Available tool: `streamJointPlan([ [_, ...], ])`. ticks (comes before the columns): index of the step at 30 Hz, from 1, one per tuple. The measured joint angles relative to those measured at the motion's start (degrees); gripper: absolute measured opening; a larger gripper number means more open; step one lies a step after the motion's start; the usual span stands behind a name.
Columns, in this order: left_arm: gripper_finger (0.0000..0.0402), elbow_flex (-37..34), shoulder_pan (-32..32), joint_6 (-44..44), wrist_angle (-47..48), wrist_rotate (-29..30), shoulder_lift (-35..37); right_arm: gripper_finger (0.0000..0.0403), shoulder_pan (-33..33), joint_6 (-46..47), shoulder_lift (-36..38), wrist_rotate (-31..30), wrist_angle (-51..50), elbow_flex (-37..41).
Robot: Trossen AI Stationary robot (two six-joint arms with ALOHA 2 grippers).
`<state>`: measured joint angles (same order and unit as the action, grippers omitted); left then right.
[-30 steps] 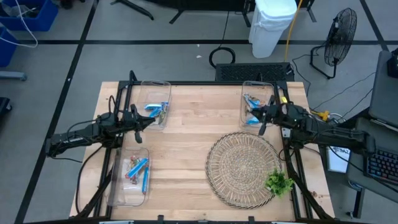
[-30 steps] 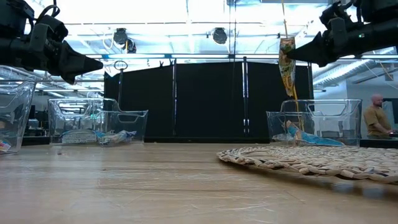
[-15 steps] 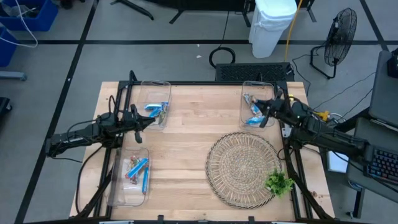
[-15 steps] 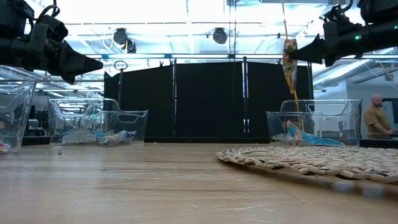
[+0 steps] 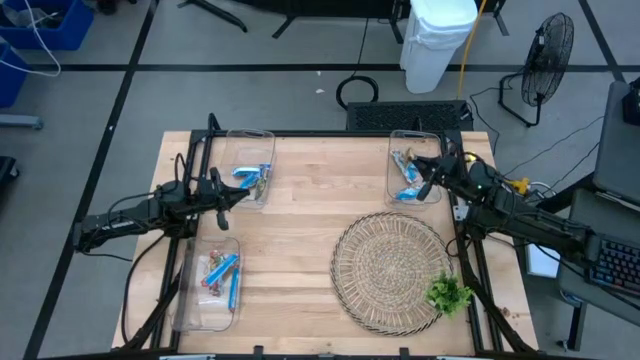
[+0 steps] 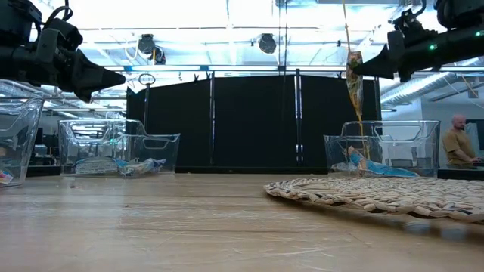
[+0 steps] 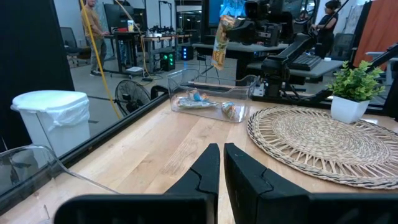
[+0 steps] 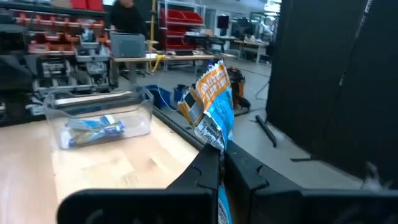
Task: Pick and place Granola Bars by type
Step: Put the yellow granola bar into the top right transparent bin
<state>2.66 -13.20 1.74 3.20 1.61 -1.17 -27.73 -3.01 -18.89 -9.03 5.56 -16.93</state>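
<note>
Clear plastic bin (image 5: 413,167) at the table's far right corner sits under the right gripper (image 5: 428,181), whose jaws pinch a multicoloured granola bar (image 6: 354,75) hanging above it. The left gripper (image 5: 232,193) hovers with jaws closed and empty beside the far left bin (image 5: 252,166).
</note>
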Motion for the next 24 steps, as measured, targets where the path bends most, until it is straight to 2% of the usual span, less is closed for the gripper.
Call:
streamJointPlan([
  [5, 0.0031, 0.02, 0.01, 0.02, -0.02, 0.0, 0.0, 0.0002, -0.01, 3.12, -1.22, 3.16, -2.09, -4.97],
  [9, 0.0031, 0.0, 0.01, 0.0, -0.01, 0.0, 0.0, 0.0002, 0.01, 2.84, -3.84, 4.59, -9.15, -12.62],
  [17, 0.0031, 0.01, -0.01, 0.0, -0.02, 0.0, 0.02, 0.0002, -0.01, 0.82, -13.18, -3.13, -31.11, -27.96],
  [20, 0.0031, 0.02, -0.02, 0.0, -0.02, 0.0, 0.0, 0.0002, -0.01, 1.82, -16.81, -4.4, -37.88, -30.16],
  [24, 0.0031, 0.02, -0.01, 0.0, -0.02, 0.0, 0.01, 0.0002, -0.01, 3.99, -20.94, -2.73, -42.41, -30.23],
])
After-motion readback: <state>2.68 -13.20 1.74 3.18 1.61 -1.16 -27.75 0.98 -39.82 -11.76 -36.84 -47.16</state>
